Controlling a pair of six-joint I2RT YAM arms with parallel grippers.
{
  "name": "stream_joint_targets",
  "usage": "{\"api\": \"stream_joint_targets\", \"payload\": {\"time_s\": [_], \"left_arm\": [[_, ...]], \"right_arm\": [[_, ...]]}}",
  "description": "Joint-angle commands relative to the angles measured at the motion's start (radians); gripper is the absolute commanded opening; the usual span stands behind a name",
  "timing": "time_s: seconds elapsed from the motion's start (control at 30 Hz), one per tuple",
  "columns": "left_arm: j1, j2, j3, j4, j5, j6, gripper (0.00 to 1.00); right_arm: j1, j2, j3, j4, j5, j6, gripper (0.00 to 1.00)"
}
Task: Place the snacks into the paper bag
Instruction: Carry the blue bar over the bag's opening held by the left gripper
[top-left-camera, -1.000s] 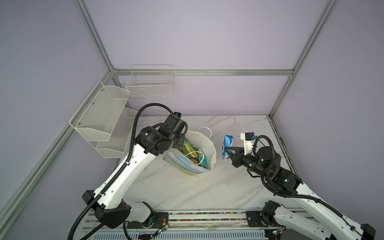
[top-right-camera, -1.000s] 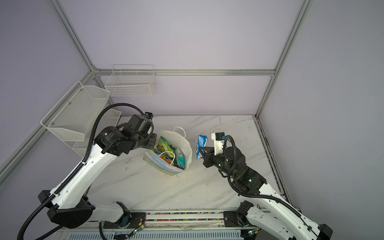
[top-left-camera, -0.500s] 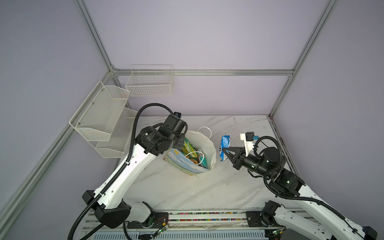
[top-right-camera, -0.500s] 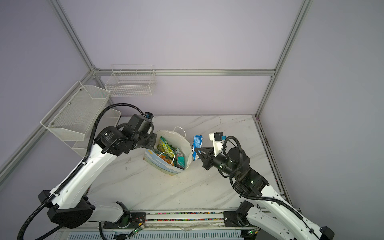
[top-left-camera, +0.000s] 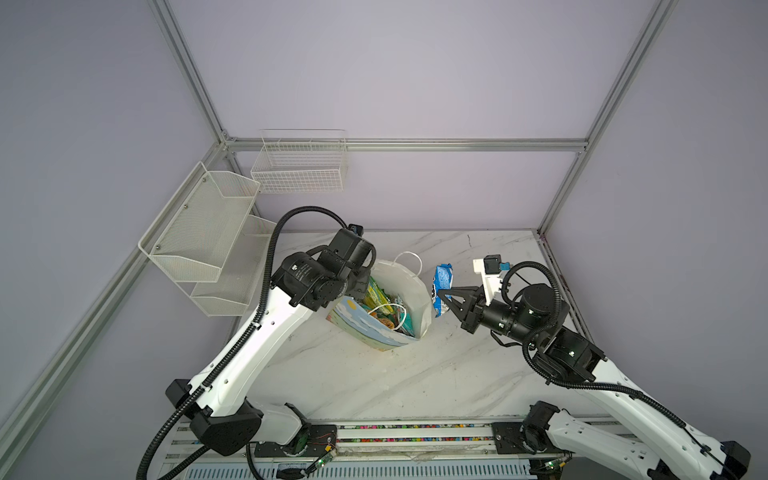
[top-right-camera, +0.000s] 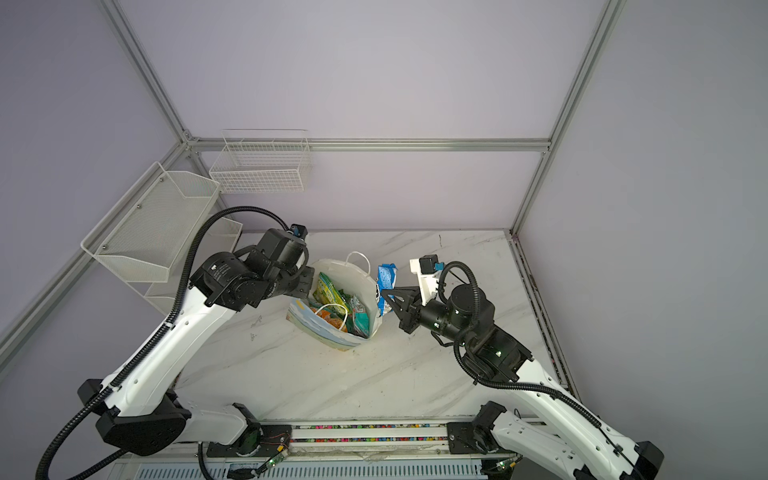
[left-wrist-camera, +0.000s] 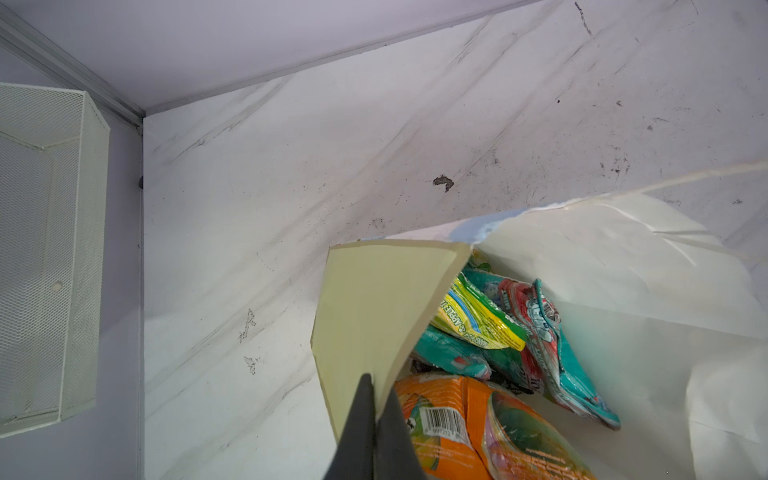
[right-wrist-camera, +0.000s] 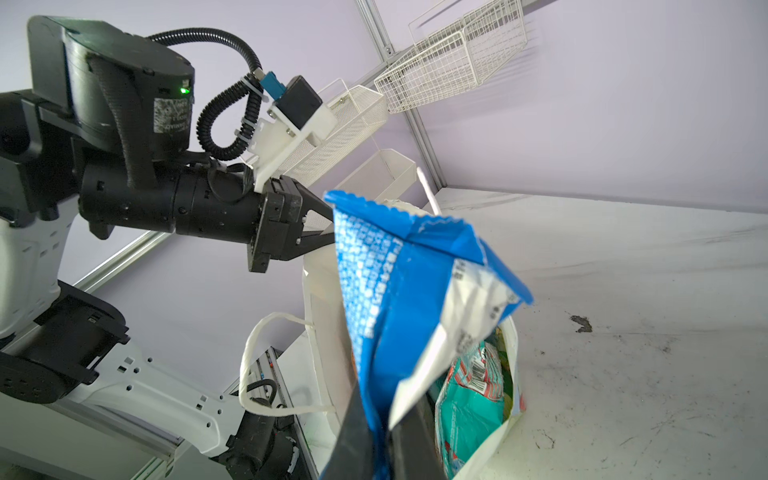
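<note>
Paper bag (top-left-camera: 419, 291): seen at centre of frame in both top views (top-right-camera: 371, 291), on the marble table (top-left-camera: 374, 382). Mouth open, printed side turned toward the lower edge of frame. One cord handle (top-left-camera: 388, 309) lay looped over the contents.

Snacks already inside, logged from the left wrist view: orange packet (left-wrist-camera: 457, 424), green packet (left-wrist-camera: 478, 320), teal packet (left-wrist-camera: 561, 365), overlapping.

Left gripper (left-wrist-camera: 374, 399): pinched together on the bag's rim flap, a finger on each side of the paper.

Right gripper (top-left-camera: 441, 297), just right of centre: clamped on the lower part of the blue packet (top-left-camera: 442, 280). Packet held upright off the table, just beside the bag's right wall (top-right-camera: 385, 278); could not tell whether touching. Looked crumpled in the right wrist view (right-wrist-camera: 395, 291).

Wire baskets (top-left-camera: 299, 166) noted on the wall, upper left of frame.
</note>
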Motion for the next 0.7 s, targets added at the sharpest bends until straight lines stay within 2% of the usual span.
{"api": "stream_joint_targets", "payload": {"time_s": [0.0, 0.33, 0.67], "left_arm": [[0.000, -0.002, 0.051, 0.034, -0.010, -0.002, 0.00], [0.000, 0.004, 0.063, 0.033, -0.011, 0.001, 0.00], [0.000, 0.004, 0.063, 0.030, -0.009, -0.001, 0.00]], "right_arm": [[0.009, 0.017, 0.049, 0.039, -0.017, -0.025, 0.00], [0.032, 0.084, 0.108, 0.031, 0.002, -0.047, 0.00], [0.103, 0.153, 0.175, -0.024, 0.091, -0.086, 0.00]]}}
